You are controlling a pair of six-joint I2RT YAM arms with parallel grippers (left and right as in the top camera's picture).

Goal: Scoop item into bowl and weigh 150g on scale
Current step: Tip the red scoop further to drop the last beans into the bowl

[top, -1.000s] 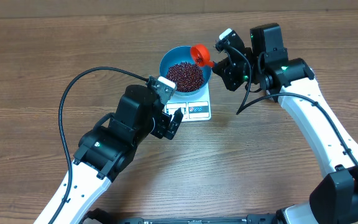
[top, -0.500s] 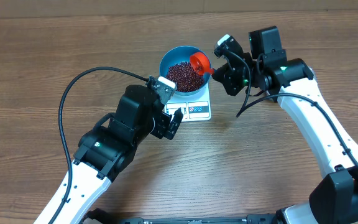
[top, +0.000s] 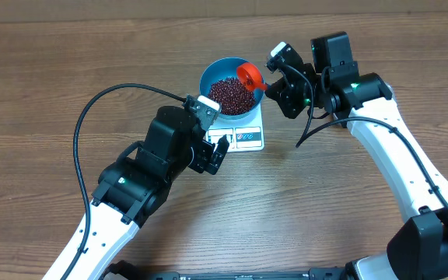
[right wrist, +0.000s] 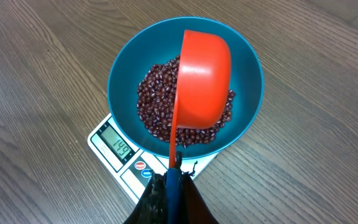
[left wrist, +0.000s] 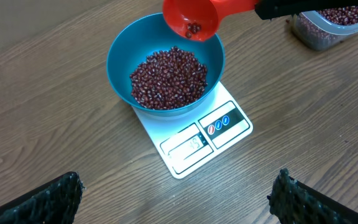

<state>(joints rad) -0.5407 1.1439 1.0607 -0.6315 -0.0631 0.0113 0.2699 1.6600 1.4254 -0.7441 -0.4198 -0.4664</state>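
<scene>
table [top: 45,70] wood-grain, bears scale [top: 249,138]; far strip [top: 131,6] perhaps wall.

Table [top: 53,78] is surfaced in brown wood grain, matt, with fine streaking noted. Bowl [left wrist: 120,59] is seen as smooth light-blue plastic, with a faint sheen on the inner wall. Beans [left wrist: 168,78] are noted as maroon-skinned and slightly glossy. Scoop [right wrist: 204,81] is moulded in red-orange plastic, smooth, semi-gloss. Scale [left wrist: 157,127] is cased in smooth white plastic. Tub [left wrist: 328,25] is formed of clear plastic. Pads [left wrist: 48,199] of the left gripper [left wrist: 178,176] are recorded as black, coarse and nubbly.
</scene>
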